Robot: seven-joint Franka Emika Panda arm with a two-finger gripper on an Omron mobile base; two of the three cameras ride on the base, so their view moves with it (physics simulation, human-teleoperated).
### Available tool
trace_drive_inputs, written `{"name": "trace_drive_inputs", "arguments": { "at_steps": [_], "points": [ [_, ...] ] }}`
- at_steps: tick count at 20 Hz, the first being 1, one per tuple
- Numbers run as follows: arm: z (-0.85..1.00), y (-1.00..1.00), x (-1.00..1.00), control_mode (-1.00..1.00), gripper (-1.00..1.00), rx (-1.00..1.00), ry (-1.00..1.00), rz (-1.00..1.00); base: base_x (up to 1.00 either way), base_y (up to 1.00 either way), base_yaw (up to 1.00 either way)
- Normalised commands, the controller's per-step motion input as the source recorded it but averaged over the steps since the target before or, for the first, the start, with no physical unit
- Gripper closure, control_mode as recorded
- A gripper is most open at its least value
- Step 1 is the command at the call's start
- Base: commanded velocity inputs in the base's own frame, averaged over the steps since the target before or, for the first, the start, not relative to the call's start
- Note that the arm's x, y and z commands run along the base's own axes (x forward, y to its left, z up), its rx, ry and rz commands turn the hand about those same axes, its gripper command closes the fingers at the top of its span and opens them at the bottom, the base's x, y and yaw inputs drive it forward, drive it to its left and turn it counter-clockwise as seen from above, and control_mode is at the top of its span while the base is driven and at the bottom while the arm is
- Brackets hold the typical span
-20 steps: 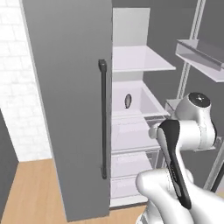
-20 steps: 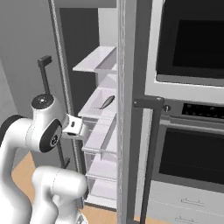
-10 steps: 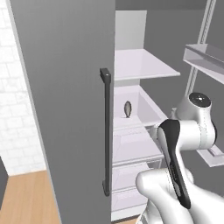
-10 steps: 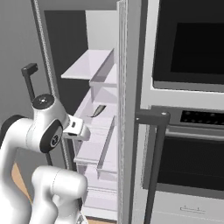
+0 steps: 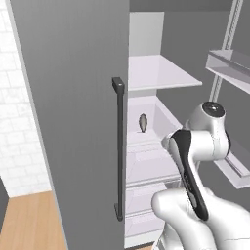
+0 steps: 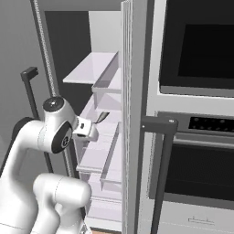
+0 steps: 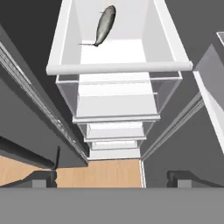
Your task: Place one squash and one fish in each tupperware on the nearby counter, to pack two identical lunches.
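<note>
**Our arm: white shells, dark joints**

We see a glossy white arm (image 5: 195, 215) built of rounded, bulbous shells. A black band runs along one link, toward 5 o'clock in the left base view. A black disc caps the round joint. The wrist ends in a small white block with a dark panel. Our two finger tips (image 7: 43, 179) are dark and blocky.

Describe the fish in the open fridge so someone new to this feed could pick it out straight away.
Start at the tall open fridge beside the wall ovens, and go to the white shelf below the top one. The fish lies on it towards the back: small, slender and grey, with a pointed tail, the one dark shape among pale shelves and clear drawers.
</note>
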Motion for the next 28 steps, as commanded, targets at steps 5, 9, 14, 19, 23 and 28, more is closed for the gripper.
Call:
{"name": "trace_drive_inputs", "arguments": {
  "at_steps": [5, 9, 14, 19, 23, 28],
  "points": [
    [-0.17, 0.16, 1.00, -1.00, -1.00, -0.02, -0.03, 0.00, 0.00, 0.00, 0.00],
    [-0.01, 0.03, 1.00, -1.00, -1.00, 0.04, 0.00, 0.00, 0.00, 0.00, 0.00],
    [0.00, 0.01, 0.95, -1.00, -1.00, 0.09, 0.09, 0.00, 0.00, 0.00, 0.00],
    [0.00, 0.06, 0.72, -1.00, -1.00, 0.00, 0.07, 0.00, 0.00, 0.00, 0.00],
    [-0.01, 0.01, 0.56, -1.00, -1.00, 0.00, 0.05, 0.00, 0.00, 0.00, 0.00],
    [-0.39, 0.00, 0.54, -1.00, -1.00, 0.00, 0.08, 0.00, 0.00, 0.00, 0.00]
  ]
}}
